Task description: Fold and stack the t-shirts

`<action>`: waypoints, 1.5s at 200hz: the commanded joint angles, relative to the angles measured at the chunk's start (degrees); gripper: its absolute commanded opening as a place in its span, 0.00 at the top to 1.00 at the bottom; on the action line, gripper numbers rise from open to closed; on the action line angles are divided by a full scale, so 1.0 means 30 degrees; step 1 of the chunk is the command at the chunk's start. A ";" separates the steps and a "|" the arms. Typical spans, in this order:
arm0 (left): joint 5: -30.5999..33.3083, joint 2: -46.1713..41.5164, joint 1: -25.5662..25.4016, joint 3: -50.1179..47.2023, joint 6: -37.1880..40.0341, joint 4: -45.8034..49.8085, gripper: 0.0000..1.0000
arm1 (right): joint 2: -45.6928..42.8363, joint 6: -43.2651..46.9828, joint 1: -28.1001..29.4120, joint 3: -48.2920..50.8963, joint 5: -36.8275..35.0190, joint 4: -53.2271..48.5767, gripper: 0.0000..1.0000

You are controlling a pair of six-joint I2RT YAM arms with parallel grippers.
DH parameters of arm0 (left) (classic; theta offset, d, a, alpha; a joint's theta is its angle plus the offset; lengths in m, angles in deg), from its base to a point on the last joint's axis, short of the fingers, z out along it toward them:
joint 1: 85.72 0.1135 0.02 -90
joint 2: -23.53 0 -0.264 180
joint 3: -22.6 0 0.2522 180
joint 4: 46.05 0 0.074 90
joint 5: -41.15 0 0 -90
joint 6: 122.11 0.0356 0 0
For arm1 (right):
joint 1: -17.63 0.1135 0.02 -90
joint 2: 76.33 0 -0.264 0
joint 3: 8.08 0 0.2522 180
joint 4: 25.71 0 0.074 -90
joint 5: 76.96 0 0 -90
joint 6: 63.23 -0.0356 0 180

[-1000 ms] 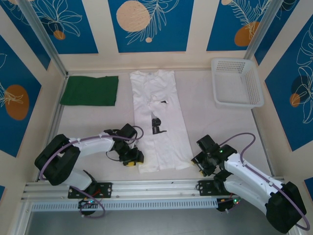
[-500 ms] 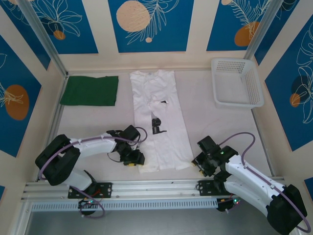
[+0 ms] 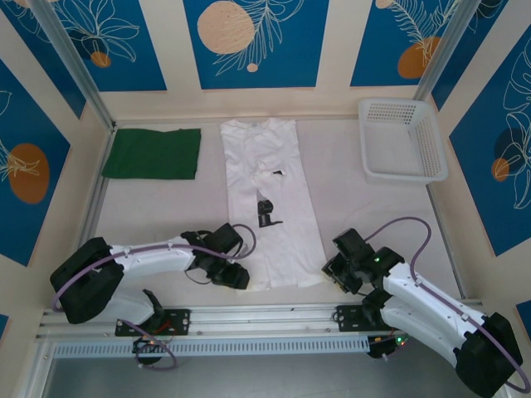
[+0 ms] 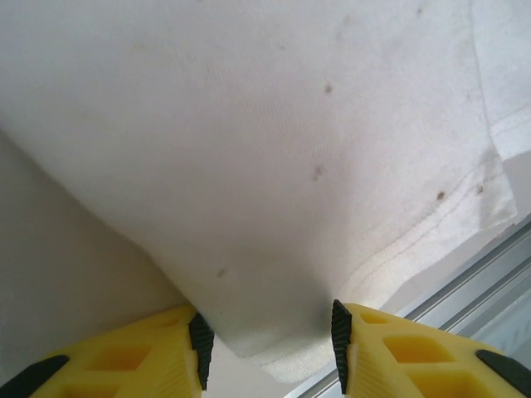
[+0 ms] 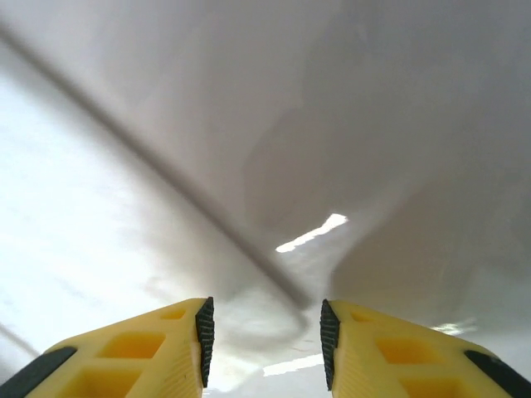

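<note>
1. The white shirt point(image 3: 272, 199) is pictured flat at mid-table, narrowed to a long strip with the collar at the far end. The crosswise folds are judged not yet made.
2. The green shirt point(image 3: 152, 153) is laid as a folded rectangle at the far left, well apart from the white one. Stacking is left to be done.
3. The left gripper point(image 3: 235, 276) is held low at the strip's near-left corner, jaws apart, with the corner lying unpinched between them.
4. The right gripper point(image 3: 336, 269) is placed just beside the near-right corner, jaws likewise apart.
5. The basket point(image 3: 402, 141) is seen at the far right.
</note>
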 commanded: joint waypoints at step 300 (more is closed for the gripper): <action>-0.0089 0.0636 -0.0661 -0.0074 0.0020 0.2612 1.00 | 0.6308 0.2129 -0.0953 -0.2415 0.2275 -0.1298 0.63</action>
